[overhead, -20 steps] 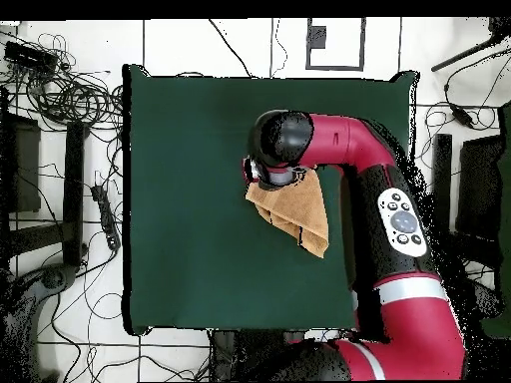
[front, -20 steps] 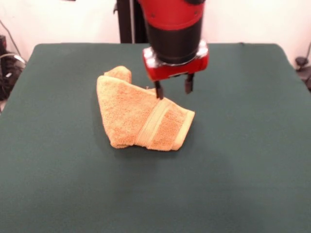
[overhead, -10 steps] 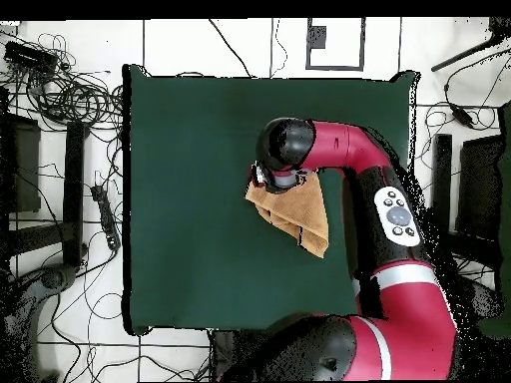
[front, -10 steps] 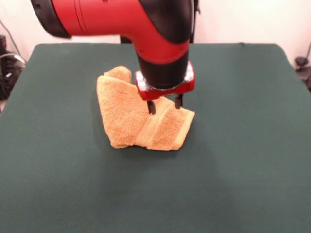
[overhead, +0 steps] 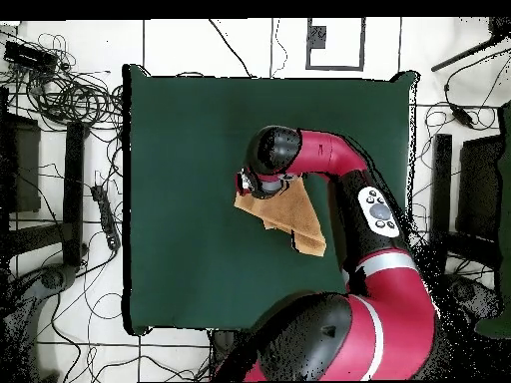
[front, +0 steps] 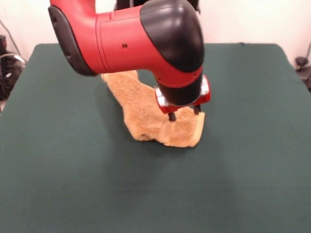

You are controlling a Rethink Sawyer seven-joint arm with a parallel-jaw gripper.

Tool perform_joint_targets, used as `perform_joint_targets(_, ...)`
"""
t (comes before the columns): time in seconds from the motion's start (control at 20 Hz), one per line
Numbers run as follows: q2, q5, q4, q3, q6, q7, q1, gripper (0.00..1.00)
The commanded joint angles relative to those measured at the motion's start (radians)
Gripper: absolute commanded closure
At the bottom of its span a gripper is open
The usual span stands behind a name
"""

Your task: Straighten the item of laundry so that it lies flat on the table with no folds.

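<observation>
The green table point(front: 252, 160) fills your front view, and cables lie on the floor around it. The orange towel point(front: 146, 116) lies bunched near the table's middle, still folded. Your gripper point(front: 184, 113) presses on the towel's edge; its two fingers are wide apart, not pinching the cloth.

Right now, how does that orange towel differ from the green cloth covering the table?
The towel is orange-tan and fluffy; the table cover is dark green and smooth. The towel is bunched, with folds; the table cover lies flat. The towel is small, and the table is far bigger than it. The tool is down on the towel, not on the bare table. Both are fabric.
</observation>
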Motion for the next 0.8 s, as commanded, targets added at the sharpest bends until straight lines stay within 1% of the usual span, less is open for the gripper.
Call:
perform_joint_targets(0.05, 0.099, 0.112, 0.029, 0.168, 0.094, -0.129, 0.043, 0.00)
perform_joint_targets(0.1, 0.101, 0.121, 0.025, 0.173, 0.103, -0.124, 0.045, 0.00)
perform_joint_targets(0.2, 0.106, 0.100, 0.001, 0.167, 0.104, -0.145, 0.055, 0.00)
perform_joint_targets(0.35, 0.116, 0.049, -0.019, 0.144, 0.054, -0.176, 0.066, 0.00)
perform_joint_targets(0.45, 0.105, 0.031, 0.002, 0.126, -0.038, -0.124, 0.068, 0.00)
perform_joint_targets(0.55, 0.067, 0.024, 0.064, 0.108, -0.162, -0.034, 0.062, 0.00)
perform_joint_targets(0.7, 0.031, 0.007, 0.097, 0.077, -0.210, 0.030, 0.072, 0.00)
perform_joint_targets(0.8, 0.031, 0.007, 0.101, 0.073, -0.231, 0.047, 0.071, 0.00)
